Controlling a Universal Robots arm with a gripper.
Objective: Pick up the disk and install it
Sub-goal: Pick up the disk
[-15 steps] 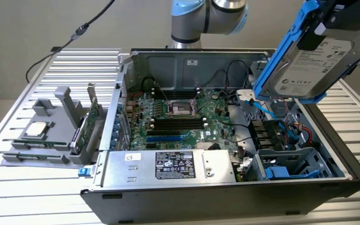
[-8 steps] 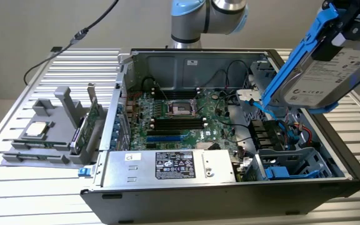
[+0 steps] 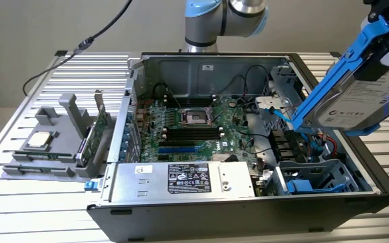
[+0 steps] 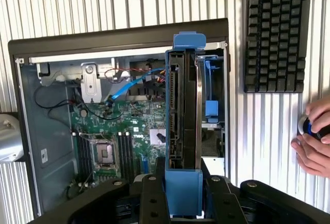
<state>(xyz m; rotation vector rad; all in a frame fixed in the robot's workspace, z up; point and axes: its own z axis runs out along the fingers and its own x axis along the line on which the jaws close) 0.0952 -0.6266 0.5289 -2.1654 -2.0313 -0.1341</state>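
The pick-up is done: the gripper (image 4: 183, 195) is clamped on the blue-framed disk (image 3: 356, 91), which hangs tilted on edge above the open computer case (image 3: 215, 223), seemingly over the case's drive bay (image 3: 314, 178), so seating it is not yet done.

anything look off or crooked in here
Nothing damaged or spilled. The disk hangs tilted in the gripper above the open case, not seated in a bay. A blue cable runs loose inside, and a hand rests near the keyboard.
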